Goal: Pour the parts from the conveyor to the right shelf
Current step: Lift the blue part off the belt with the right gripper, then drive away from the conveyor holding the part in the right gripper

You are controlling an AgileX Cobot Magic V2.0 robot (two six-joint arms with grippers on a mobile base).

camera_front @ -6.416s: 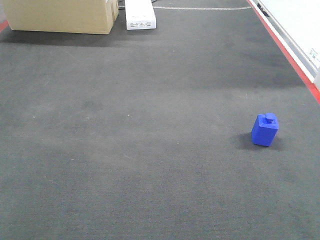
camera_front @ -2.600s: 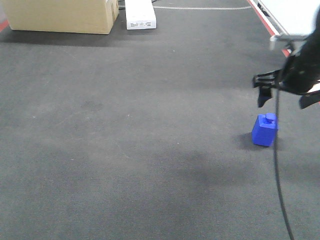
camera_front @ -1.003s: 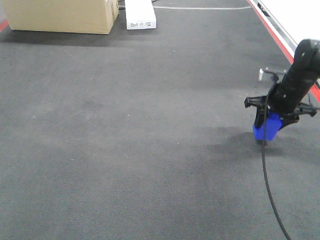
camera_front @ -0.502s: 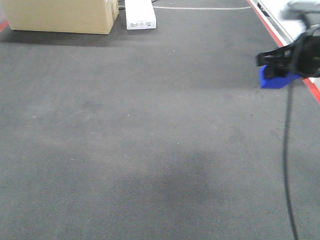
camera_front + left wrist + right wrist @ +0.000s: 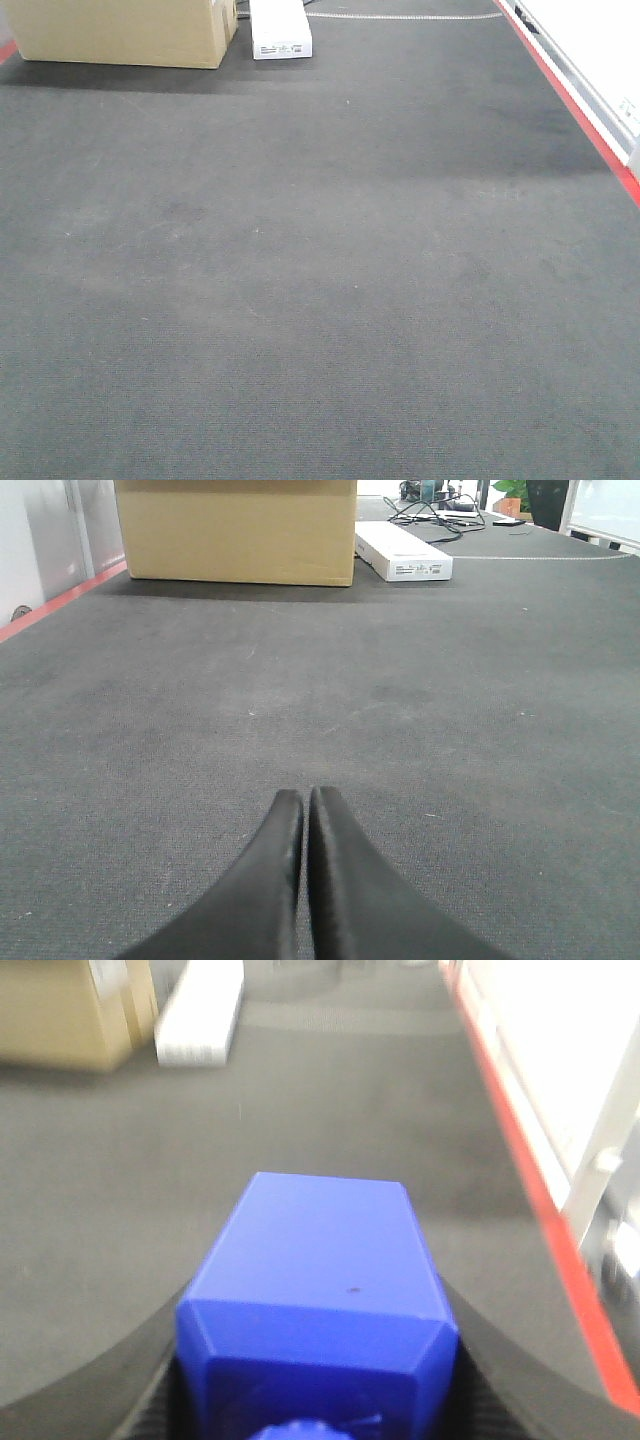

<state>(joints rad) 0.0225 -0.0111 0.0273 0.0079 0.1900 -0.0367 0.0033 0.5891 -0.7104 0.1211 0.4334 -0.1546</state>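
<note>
blue block (image 5: 320, 1240): is clamped in the right gripper (image 5: 318, 1305) and is seen only in the right wrist view; it is turned so that its round knob (image 5: 315, 1430) points back toward the camera and a flat face is turned upward.
Position of block: is held over the conveyor belt (image 5: 300, 280), nearer the belt's right edge than its left; it is lifted clear of the belt.
right gripper: its dark fingers (image 5: 125, 1385) are spread just to the block's width and are pressed against its two sides.
conveyor belt: is shown as a wide, dark grey, textured surface that fills the front view.
red stripe (image 5: 570, 100): is run along the belt's right edge, with a pale surface beyond it.
left gripper (image 5: 303, 798): its two fingers are brought together tip to tip, only a thin seam is left between them and nothing is held; it is kept low over the belt's near end.
cardboard box (image 5: 120, 32): is set at the belt's far left corner.
white carton (image 5: 280, 30): is laid just beside the cardboard box, on its right.
cables (image 5: 440, 502): are seen beyond the white carton at the far edge.
</note>
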